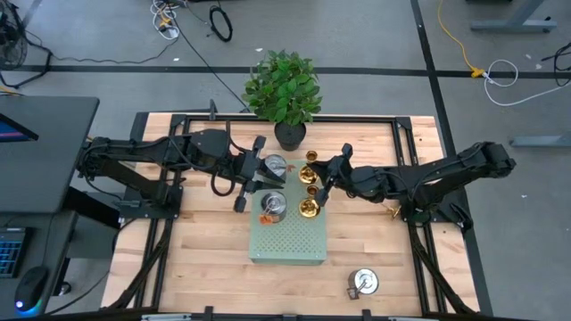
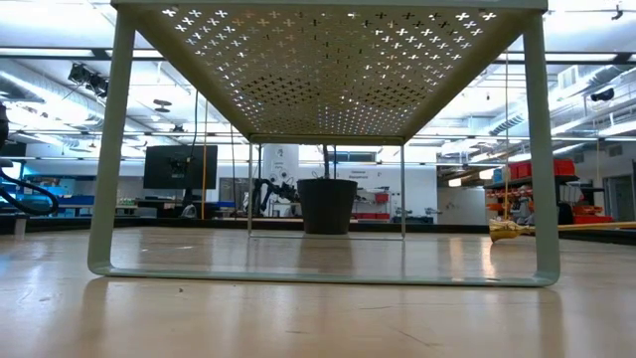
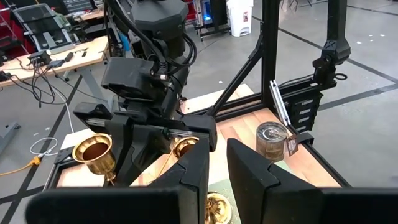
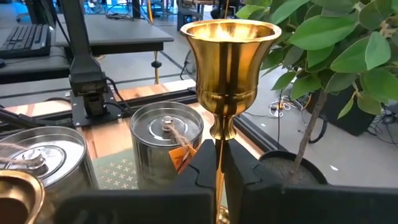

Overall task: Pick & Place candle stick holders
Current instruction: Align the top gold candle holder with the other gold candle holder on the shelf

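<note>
My right end effector [image 4: 219, 171]: clamped on the slim stem of a gold candle stick holder [image 4: 228, 65], which stands upright with its cup above my fingertips.
Right end effector location: over the far right part of the pale green perforated board [image 1: 287, 237], close to the potted plant [image 1: 284, 89].
My left end effector [image 3: 216, 174]: fingers nearly together with a narrow gap between them, nothing held; it sits over the board's far left edge, facing my right arm.
Other gold holders: in the high view I see one gold holder [image 1: 309, 209] on the board's right side just beside my right end effector, and another [image 1: 309, 173] near the plant pot.
Silver holders on the board: one silver holder [image 1: 274, 207] sits on the board's far left part, and a second silver holder [image 1: 276, 166] lies just beyond it, both just beside my left end effector.
Third silver holder [image 1: 363, 283]: alone on the bench [image 1: 205, 259], near the front right, well apart from both end effectors.
Low view: shows the board's underside and the plant pot [image 2: 327, 205] behind it.
</note>
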